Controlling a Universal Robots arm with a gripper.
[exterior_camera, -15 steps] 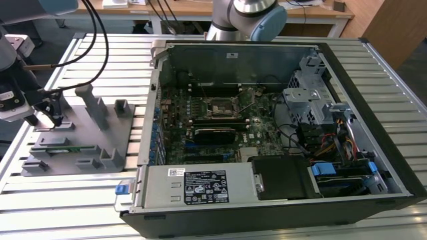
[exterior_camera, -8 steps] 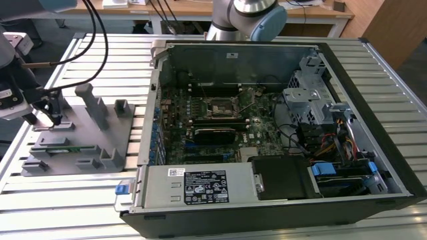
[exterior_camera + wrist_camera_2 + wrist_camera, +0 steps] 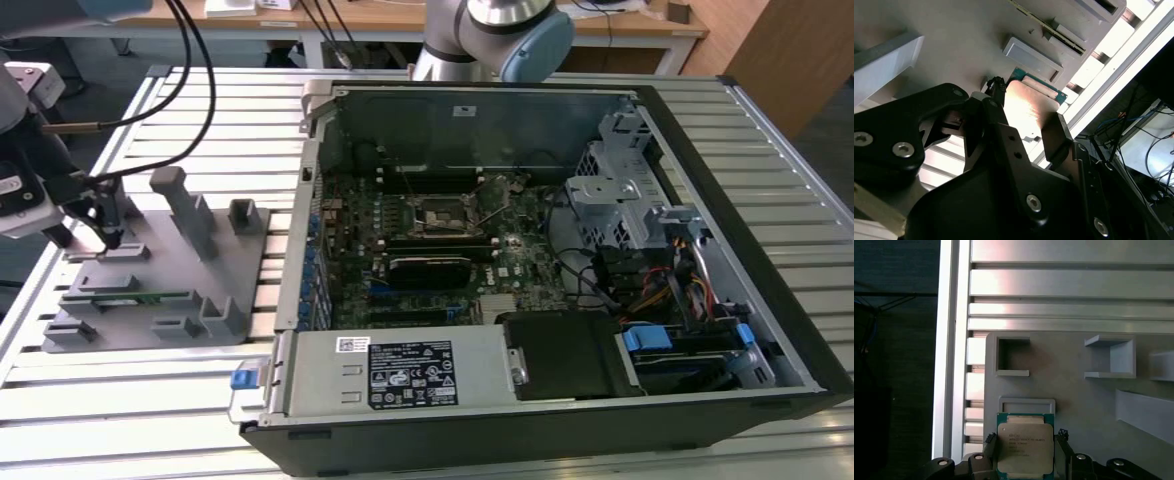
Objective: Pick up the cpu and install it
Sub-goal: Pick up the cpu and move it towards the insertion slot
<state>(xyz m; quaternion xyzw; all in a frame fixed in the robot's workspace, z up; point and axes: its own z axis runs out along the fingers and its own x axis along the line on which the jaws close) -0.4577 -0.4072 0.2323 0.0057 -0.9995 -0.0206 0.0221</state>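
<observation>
Gripper [image 3: 1025, 436] pinches the cpu [image 3: 1025, 452] at the grey fixture plate [image 3: 1079, 405].
Black fingers [image 3: 990, 441] press opposite edges of the flat, silvery, green-rimmed square; the plate is matte with raised, boxy pockets.

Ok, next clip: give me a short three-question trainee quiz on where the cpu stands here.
1. True or false: the cpu already sits in the motherboard socket.
2. The hand hovers over: A) the grey fixture; B) the computer case; C) the power supply.
3. Which long green part lies on that fixture in the exterior view?
Key: 1 false, it lies on the fixture, the hand around it. 2 A. 3 the memory stick.
</observation>
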